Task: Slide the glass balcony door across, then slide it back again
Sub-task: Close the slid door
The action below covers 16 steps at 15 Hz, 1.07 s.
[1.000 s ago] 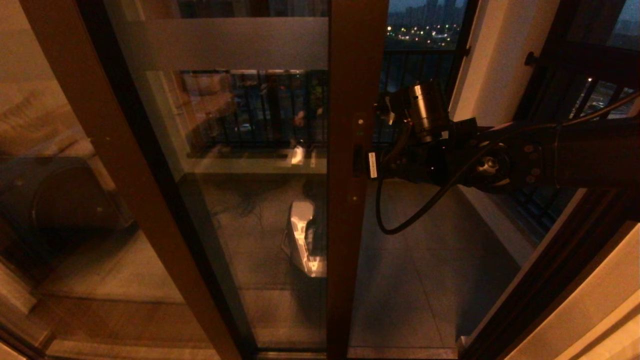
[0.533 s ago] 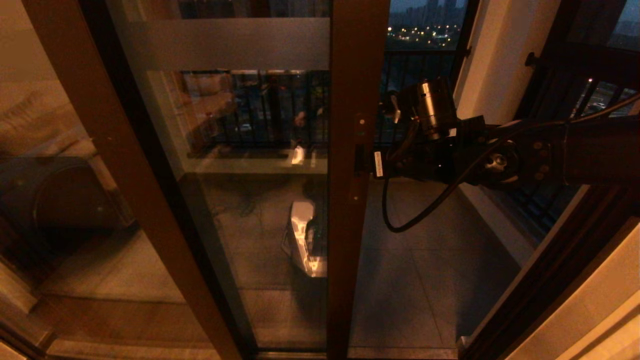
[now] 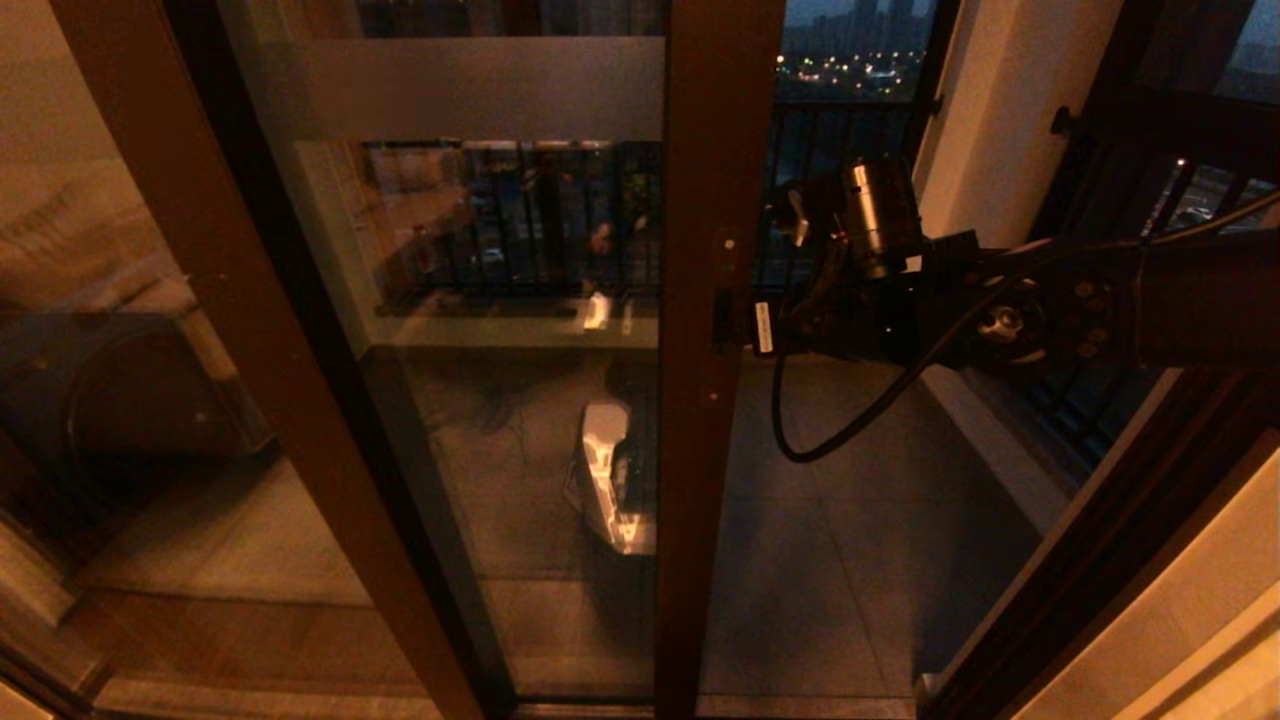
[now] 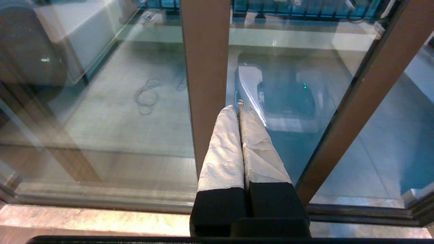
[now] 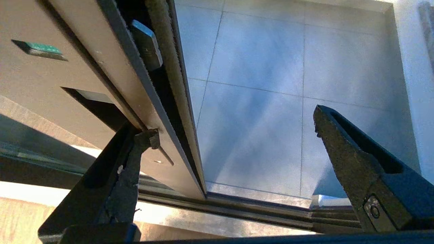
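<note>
The glass balcony door (image 3: 500,420) stands part-way across the opening, with a frosted band (image 3: 470,85) near its top and a reddish-brown stile (image 3: 712,150). My right gripper (image 3: 745,325) reaches in from the right at the small dark handle (image 3: 722,320). It is open (image 5: 234,123): one of its fingers (image 5: 135,152) is hooked in the handle recess on the stile's face (image 5: 51,78), and the other finger (image 5: 342,149) hangs free over the balcony floor. My left gripper (image 4: 239,106) is shut on nothing, low down and close to the glass.
The fixed panel's brown frame (image 3: 210,300) slants at the left. To the right of the stile lie the open gap and the tiled balcony floor (image 3: 860,560), then a white pillar (image 3: 1000,110) and the dark outer frame (image 3: 1120,540). The sill track (image 5: 257,213) runs below.
The door's stile has slid a little to the right, and my right arm has moved right with it, its finger staying at the handle.
</note>
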Tool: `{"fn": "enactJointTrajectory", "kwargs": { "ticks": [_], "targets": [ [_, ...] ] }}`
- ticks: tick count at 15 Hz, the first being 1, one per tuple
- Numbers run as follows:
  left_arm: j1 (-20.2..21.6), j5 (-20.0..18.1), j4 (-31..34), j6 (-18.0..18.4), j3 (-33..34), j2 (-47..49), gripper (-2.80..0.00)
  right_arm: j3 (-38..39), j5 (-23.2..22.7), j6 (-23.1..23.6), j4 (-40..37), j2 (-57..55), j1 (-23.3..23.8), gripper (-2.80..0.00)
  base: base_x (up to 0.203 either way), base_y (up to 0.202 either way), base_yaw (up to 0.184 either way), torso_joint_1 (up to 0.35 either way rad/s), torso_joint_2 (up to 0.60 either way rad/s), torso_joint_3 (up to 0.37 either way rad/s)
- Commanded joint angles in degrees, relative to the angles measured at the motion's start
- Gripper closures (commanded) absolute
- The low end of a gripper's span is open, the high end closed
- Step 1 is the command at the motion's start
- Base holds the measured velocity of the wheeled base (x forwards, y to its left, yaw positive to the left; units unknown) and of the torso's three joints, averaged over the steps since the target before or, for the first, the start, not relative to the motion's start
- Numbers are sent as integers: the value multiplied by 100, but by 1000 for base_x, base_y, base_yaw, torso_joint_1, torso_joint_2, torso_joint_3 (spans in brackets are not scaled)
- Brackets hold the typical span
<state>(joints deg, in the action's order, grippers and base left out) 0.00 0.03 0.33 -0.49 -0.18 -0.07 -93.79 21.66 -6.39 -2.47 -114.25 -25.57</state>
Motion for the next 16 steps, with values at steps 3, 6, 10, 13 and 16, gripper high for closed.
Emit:
{"fn": "enactJointTrajectory", "kwargs": {
  "ticks": [3,6,10,13,16],
  "targets": [
    [0,6,2,-4,1,7,0,10,57,50,-7,34,149,-280,0,0,0,0,0,0],
    [0,6,2,-4,1,7,0,33,55,59,-7,79,175,-280,0,0,0,0,0,0],
    [0,6,2,-4,1,7,0,265,-198,59,37,374,113,-280,0,0,0,0,0,0],
    [0,6,7,-4,1,7,0,355,-211,59,43,418,148,-280,0,0,0,0,0,0],
    [0,6,2,-4,1,7,0,460,-216,67,67,492,148,-280,0,0,0,0,0,0]
  ]
}}
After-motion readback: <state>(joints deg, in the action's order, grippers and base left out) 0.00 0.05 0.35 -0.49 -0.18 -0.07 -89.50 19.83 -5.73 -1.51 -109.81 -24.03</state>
